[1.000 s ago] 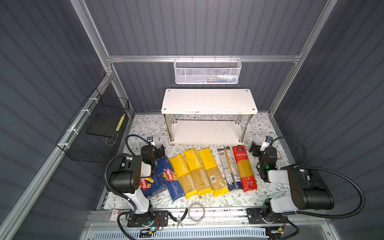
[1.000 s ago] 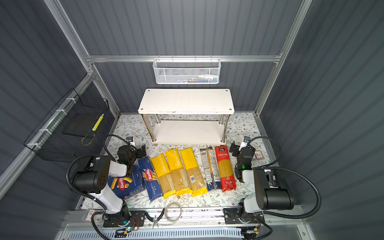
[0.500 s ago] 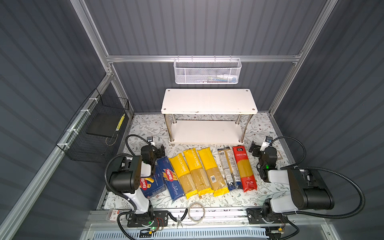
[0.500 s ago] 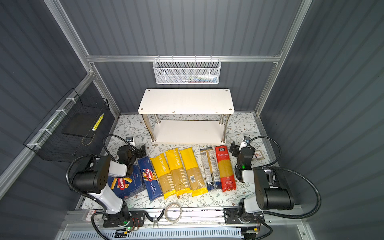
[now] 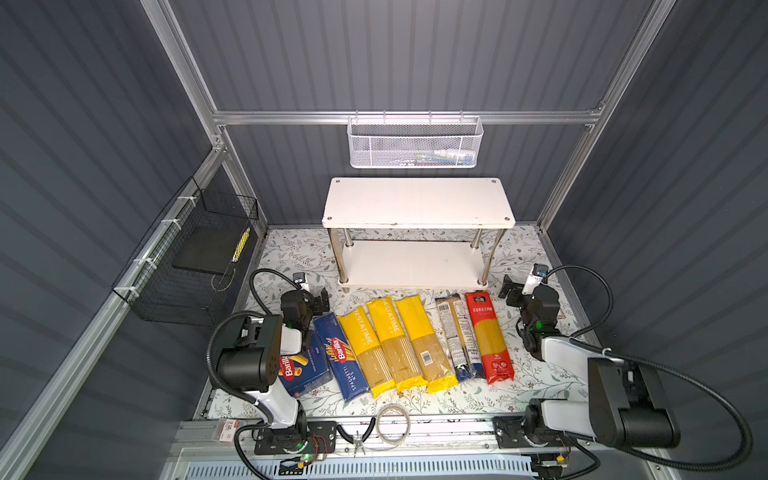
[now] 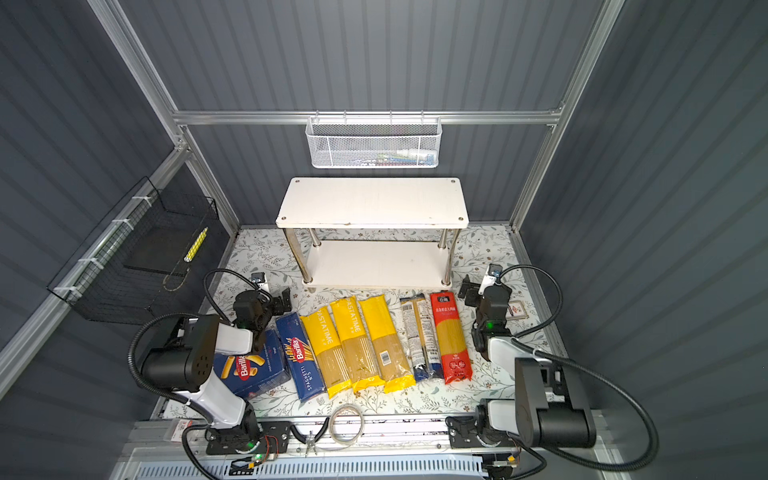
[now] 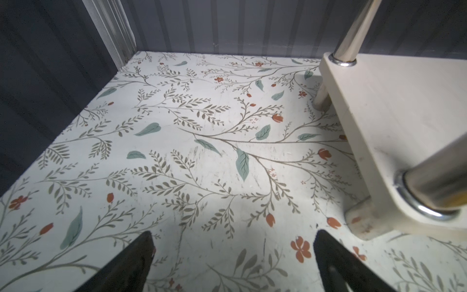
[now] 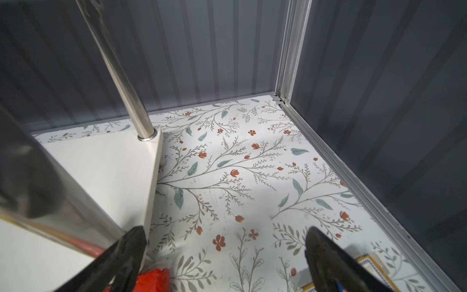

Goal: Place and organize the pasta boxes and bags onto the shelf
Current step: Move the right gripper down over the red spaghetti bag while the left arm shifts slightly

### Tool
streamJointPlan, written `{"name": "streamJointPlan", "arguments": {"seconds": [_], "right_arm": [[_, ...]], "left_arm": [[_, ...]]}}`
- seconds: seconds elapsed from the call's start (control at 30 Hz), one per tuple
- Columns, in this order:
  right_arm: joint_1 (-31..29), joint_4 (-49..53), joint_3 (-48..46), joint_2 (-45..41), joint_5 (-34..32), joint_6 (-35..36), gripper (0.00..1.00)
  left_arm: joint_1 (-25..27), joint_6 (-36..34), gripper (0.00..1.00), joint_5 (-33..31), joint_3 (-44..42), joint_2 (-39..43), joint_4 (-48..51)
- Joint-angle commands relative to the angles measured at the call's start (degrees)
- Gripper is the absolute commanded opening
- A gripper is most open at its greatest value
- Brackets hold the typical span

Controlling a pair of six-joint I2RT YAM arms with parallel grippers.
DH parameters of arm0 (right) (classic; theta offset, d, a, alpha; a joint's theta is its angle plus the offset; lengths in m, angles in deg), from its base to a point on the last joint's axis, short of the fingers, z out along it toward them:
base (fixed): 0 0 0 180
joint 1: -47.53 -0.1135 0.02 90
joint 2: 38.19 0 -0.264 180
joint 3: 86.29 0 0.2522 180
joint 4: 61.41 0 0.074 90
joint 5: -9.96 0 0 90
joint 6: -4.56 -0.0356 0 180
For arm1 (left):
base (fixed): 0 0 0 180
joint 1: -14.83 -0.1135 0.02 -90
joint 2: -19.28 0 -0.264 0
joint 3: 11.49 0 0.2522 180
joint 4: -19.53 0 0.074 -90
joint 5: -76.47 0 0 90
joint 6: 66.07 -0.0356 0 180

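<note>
In a top view: right claw (image 5: 509, 291) open, red bag (image 5: 488, 336) at 7 o'clock; left claw (image 5: 321, 299) open, SPAGHETTI carton (image 5: 340, 357) at 5 o'clock.

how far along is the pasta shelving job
Done: nothing, the shelf is bare. In hand: nothing, left gripper and right gripper show open, empty jaws. Left: wide Barilla box, spaghetti box, three yellow bags, clear bag and red bag all lie on the mat.
</note>
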Motion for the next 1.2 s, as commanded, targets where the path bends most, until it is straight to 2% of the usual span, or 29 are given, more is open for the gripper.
{"name": "streamJointPlan", "arguments": {"seconds": [0.0, 0.13, 0.23, 0.4, 0.47, 0.6, 0.77, 0.83, 0.97, 1.17], "right_arm": [[-0.09, 18.47, 5.03, -6.05, 4.32, -4.17, 0.99], [-1.52, 37.66, 10.33, -11.42, 8.29, -7.96, 0.99], [-4.24, 47.43, 12.51, -13.56, 10.73, -9.85, 0.99], [-10.11, 63.82, 19.01, -12.33, 11.86, -9.56, 0.99], [-11.11, 68.47, 20.55, -11.56, 11.51, -10.81, 0.99], [-13.23, 71.12, 19.66, -11.84, 10.38, -13.66, 0.99], [-16.70, 74.91, 20.65, -9.56, 5.40, -14.69, 0.99], [-17.39, 75.50, 20.96, -8.36, 5.29, -14.86, 0.99], [-17.97, 76.35, 21.14, -3.48, 5.89, -15.11, 0.99], [-17.98, 75.61, 19.96, -2.01, 3.66, -16.35, 0.99]], "left_arm": [[0.34, -0.10, 0.99, 0.29, 0.06, 3.69, 3.36], [0.34, 2.09, 0.99, 3.46, 3.66, 10.84, 17.51], [0.48, 3.80, 1.00, 9.52, 3.30, 16.52, 21.36], [2.61, 6.00, 1.00, 11.51, 4.02, 26.73, 33.00], [4.23, 6.44, 1.00, 12.80, 2.52, 30.32, 34.77], [6.87, 7.85, 1.00, 15.54, -2.28, 35.07, 34.47], [7.51, 8.73, 1.00, 17.80, -3.50, 36.22, 35.07], [7.64, 8.34, 0.99, 17.85, -4.74, 37.18, 33.01], [7.59, 6.80, 1.00, 19.43, -4.01, 35.80, 33.18], [7.64, 6.50, 1.00, 20.31, -3.44, 35.10, 33.60]]}}
